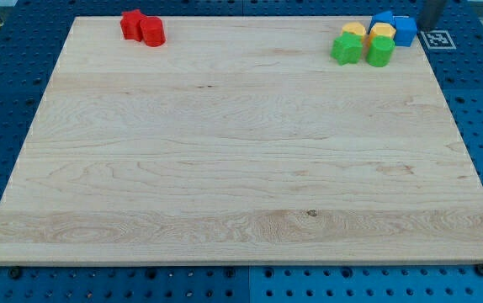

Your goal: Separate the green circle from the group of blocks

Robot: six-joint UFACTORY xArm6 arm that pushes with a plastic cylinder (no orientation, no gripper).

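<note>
The green circle (380, 51) sits at the view's top right, in a tight group of blocks. A green star-like block (347, 48) is just to its left. Two yellow blocks (353, 30) (383, 33) lie right behind them. A blue block (404, 30) touches the group's right side, with a second blue block (384, 17) behind. My rod comes down at the top right corner, and my tip (430, 25) is just right of the blue blocks, off the board's edge and apart from the green circle.
Two red blocks (131, 23) (152, 32) sit touching each other at the board's top left. A black-and-white marker tag (437, 39) lies on the blue perforated table (477, 101) right of the group. The wooden board's far edge (250, 17) runs just behind the blocks.
</note>
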